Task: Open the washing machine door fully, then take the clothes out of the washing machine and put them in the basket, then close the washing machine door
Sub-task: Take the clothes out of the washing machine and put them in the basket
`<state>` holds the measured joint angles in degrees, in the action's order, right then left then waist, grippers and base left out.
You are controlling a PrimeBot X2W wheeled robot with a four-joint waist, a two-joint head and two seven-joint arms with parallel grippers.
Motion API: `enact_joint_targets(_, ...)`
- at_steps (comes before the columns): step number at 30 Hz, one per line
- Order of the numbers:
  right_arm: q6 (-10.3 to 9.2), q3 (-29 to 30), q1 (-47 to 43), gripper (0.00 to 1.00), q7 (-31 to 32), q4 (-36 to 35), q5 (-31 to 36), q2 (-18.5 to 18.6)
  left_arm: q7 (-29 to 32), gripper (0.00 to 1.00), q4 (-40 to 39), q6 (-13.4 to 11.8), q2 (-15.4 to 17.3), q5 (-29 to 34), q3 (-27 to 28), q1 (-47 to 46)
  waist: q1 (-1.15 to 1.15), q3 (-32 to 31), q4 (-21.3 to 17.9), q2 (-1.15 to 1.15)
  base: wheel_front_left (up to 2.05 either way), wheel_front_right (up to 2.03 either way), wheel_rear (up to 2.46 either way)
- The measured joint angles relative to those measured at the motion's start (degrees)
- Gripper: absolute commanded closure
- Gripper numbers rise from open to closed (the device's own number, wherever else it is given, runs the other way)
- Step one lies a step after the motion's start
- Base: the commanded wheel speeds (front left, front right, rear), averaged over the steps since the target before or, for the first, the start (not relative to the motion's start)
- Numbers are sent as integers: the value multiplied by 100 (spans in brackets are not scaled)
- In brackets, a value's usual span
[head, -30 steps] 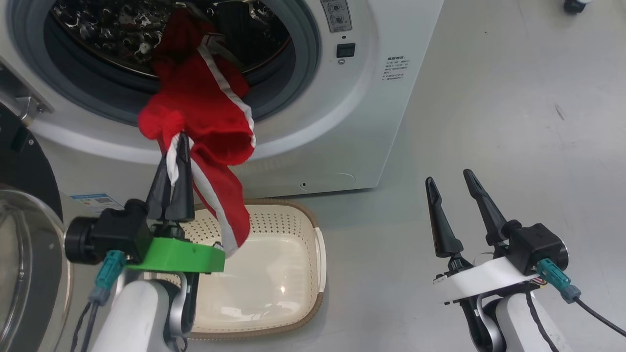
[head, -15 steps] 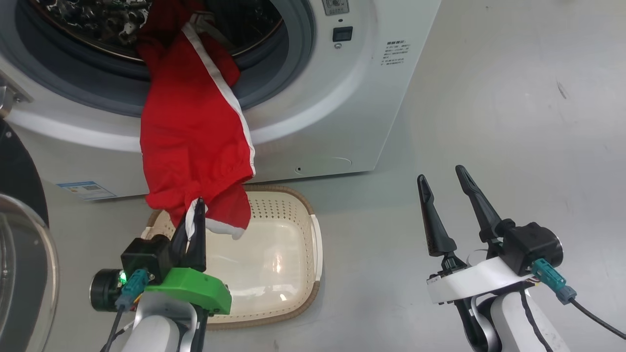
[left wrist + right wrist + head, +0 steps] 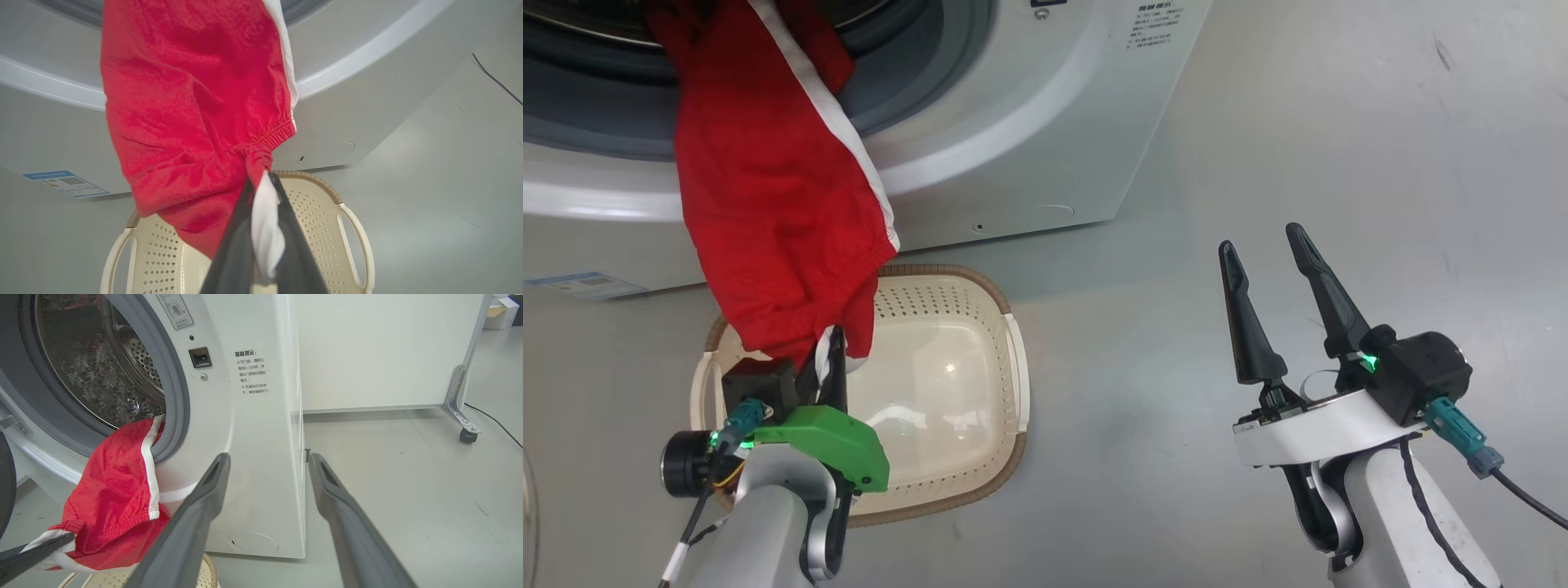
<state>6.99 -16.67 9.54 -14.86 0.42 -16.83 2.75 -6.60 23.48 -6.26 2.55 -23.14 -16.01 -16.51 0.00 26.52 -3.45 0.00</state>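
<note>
The floor (image 3: pixel 1258 122) is grey and smooth. The big white washing machine (image 3: pixel 1029 122) stands at the far left, and its door (image 3: pixel 5 490) is already open. The left tool (image 3: pixel 832 343) is squeezed shut on a white edge of the red clothes (image 3: pixel 768 212). They hang from the machine's mouth down over the basket (image 3: pixel 1013 392) on the floor. The right tool (image 3: pixel 1260 237) is wide open and holds nothing. I think the clothes must yet drop into the basket, and then the door needs closing.

Ahead-right of right gripper (image 3: pixel 269 457): white partition panel (image 3: pixel 380 351), metal bracket (image 3: pixel 453 392), caster (image 3: pixel 467 435). Black cable (image 3: pixel 495 422) just beyond caster. Cardboard box (image 3: pixel 500 312) farther. Grey floor (image 3: pixel 408 477) beneath.
</note>
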Motion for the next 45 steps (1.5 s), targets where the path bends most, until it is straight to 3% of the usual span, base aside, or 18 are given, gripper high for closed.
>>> enact_joint_targets(18, 0, 31, 627, 0, 0, -100, -182, 5, 169, 100, 1432, 2, -25, -227, 286, -1291, 0, 967, -524, 0, 0, 0, 0)
enact_joint_targets(19, 0, 30, 660, 0, 0, -100, -182, 5, 171, 95, 1505, 4, -24, -250, 296, -1350, 0, 1007, -548, 0, 0, 0, 0)
enact_joint_targets(20, 0, 32, 688, 0, 0, -97, -183, 4, 170, 69, 1564, 7, -25, -256, 301, -1399, 0, 1042, -573, 0, 0, 0, 0)
enact_joint_targets(21, 0, 52, 704, 0, 0, -90, -185, 3, 166, 56, 1650, 8, -26, -257, 303, -1451, 0, 1073, -596, 0, 0, 0, 0)
enact_joint_targets(22, 0, 64, 714, 0, 0, -82, -191, 5, 165, 49, 1717, 9, -29, -257, 303, -1490, 0, 1097, -617, 0, 0, 0, 0)
enact_joint_targets(24, 0, 67, 743, 0, 0, -64, -235, 5, 100, 18, 1842, 9, -33, -256, 316, -1556, 0, 1132, -648, 0, 0, 0, 0)
enact_joint_targets(28, 0, 69, 762, 0, 0, -33, -244, 5, -15, 0, 2067, 9, -38, -257, 372, -1668, 0, 1152, -674, 0, 0, 0, 0)
enact_joint_targets(45, 0, 142, 757, 0, 0, 170, -298, 4, -662, 0, 2682, 159, -45, -212, 312, -1696, 0, 778, -603, 0, 0, 0, 0)
